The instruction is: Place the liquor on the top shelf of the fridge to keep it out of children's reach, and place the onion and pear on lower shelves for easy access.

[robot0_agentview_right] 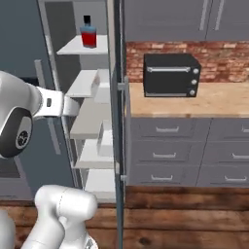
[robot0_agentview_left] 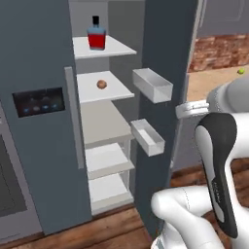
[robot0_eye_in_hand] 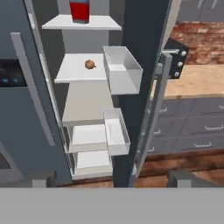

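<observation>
My pincer (robot0_eye_in_hand: 111,179) stands wide open and holds nothing; its two dark tips rise at the bottom of the hand view, well back from the fridge (robot0_agentview_left: 34,146). The fridge's right door (robot0_agentview_left: 163,97) is swung open toward me. Inside, the bottle (robot0_agentview_left: 96,35) stands upright on the top shelf (robot0_agentview_left: 119,47), near its middle. The onion (robot0_agentview_left: 101,84) lies alone on the second shelf (robot0_agentview_left: 87,92), just below. The shelves under that one (robot0_agentview_left: 104,124) carry nothing that I can see. On the inner face of the open door hang two clear bins, an upper one (robot0_agentview_left: 153,85) and a lower one (robot0_agentview_left: 147,137), both bare inside. The pear (robot0_agentview_left: 240,71) lies far off to the right on the wooden table (robot0_agentview_left: 209,82). In the right base view a black oven (robot0_agentview_right: 171,75) stands on that table, against the brick wall.
</observation>
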